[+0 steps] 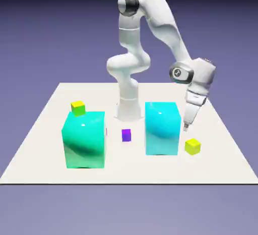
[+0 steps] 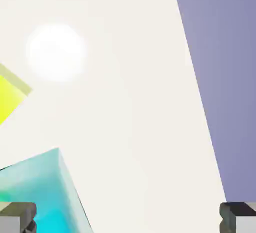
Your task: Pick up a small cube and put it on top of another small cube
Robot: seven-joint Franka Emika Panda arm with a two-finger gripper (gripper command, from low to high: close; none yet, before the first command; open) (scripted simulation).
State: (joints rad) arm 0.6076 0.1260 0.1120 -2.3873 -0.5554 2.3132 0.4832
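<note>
Now the gripper [image 1: 186, 126] (wide open, holding nothing) could bump the big blue cube [image 1: 163, 128] beside the small yellow cube [image 1: 192, 146].

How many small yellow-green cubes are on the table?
2. One small yellow-green cube sits on top of the big teal cube; the other yellow-green cube lies right of the big cyan cube. More may be hidden behind these.

On the tabletop [image 1: 45, 128], two large cubes stood apart, one at the exterior view's left [image 1: 84, 139], one at its right [image 1: 163, 128], a tiny cube [image 1: 126, 135] between. One small cube [image 1: 78, 108] sat on top of the left large cube; the other small cube [image 1: 192, 146] lay right of the right one.
</note>
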